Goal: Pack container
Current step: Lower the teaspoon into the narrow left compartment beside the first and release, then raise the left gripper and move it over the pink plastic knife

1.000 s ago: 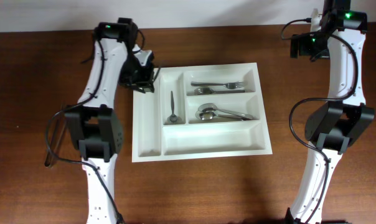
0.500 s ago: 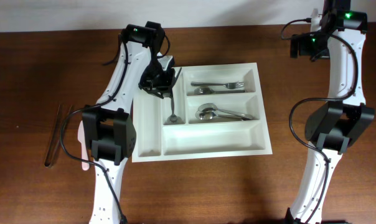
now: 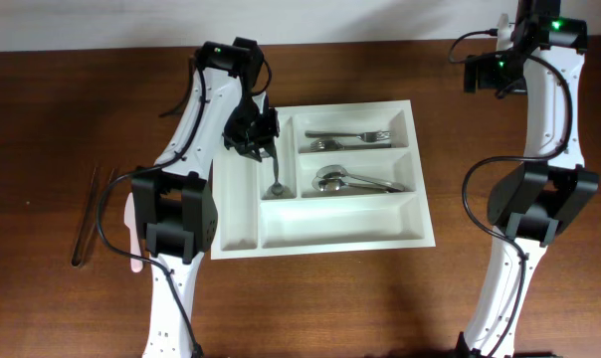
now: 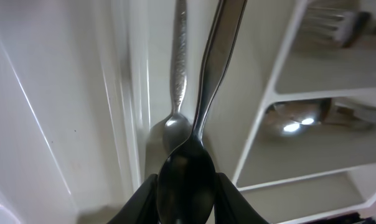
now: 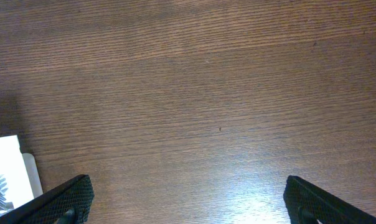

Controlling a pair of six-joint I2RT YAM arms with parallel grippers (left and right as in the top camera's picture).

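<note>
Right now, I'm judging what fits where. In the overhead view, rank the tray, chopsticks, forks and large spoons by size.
1. Tray, by far the largest.
2. Chopsticks, marginally the longest utensils.
3. Forks and large spoons look about equal, so I won't rank them.

Left pincer (image 3: 264, 144) blocks narrow slot (image 3: 286, 171); front compartment (image 3: 340, 224) free.
</note>
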